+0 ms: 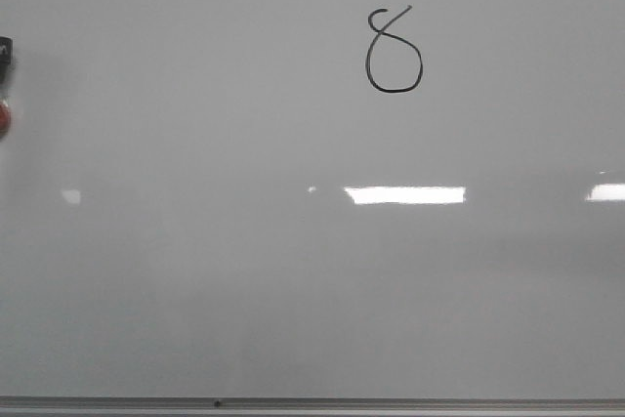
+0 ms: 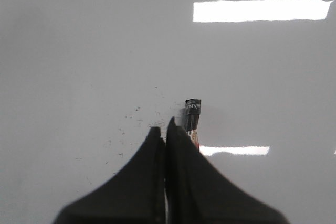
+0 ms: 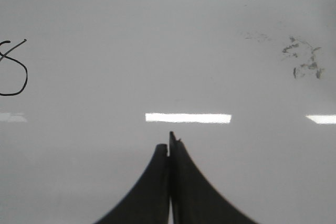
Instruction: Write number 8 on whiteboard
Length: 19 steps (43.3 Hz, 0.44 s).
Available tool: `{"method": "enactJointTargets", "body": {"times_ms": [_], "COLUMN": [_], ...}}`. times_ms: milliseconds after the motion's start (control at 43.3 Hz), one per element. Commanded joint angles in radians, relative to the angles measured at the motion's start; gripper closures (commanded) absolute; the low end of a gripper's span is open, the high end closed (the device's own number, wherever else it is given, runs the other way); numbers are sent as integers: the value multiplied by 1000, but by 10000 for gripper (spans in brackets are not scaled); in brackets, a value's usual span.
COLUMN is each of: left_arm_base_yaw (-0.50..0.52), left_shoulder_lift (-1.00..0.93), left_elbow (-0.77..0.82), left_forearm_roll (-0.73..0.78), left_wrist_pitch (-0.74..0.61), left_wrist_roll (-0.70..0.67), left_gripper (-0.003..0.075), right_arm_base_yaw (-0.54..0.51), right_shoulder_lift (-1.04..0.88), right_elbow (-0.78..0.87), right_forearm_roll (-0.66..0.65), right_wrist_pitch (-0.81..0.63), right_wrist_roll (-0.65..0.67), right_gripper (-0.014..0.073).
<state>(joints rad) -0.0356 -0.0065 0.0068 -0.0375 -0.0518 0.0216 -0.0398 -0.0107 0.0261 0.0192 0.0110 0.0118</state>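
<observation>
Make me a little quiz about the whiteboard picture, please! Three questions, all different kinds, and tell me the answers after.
1. True or false: the number 8 on the whiteboard has a fully closed upper loop.
2. Pick one. In the front view, the 8 sits in the: A) lower left, B) upper part, right of centre, C) bottom edge.
3. Fill in: the left gripper has its fingers pressed ____, with a small black marker end poking out beside them.

Key
1. False: the upper loop is open; the lower loop is large and round.
2. B.
3. Together. The right gripper looks pressed together too, with nothing seen between its fingers.
</observation>
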Motion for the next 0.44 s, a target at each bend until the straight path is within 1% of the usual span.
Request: {"method": "enactJointTargets", "body": {"times_ms": [0, 416], "left_arm_base_yaw": [0, 0], "left_shoulder_lift": [-12, -12], "left_elbow": [12, 12], "left_forearm_roll": [-2, -2], "left_wrist_pitch": [-84, -84], "left_wrist_roll": [-6, -6], "left_gripper": [741, 741], "right_arm_base_yaw": [9, 20], "right_shoulder_lift": [-18, -18], "right_elbow": [-2, -2], "right_forearm_roll": [-4, -4], "right_wrist_pitch": [-86, -85], "right_wrist_roll": [2, 2], "right_gripper": [701, 701]}}
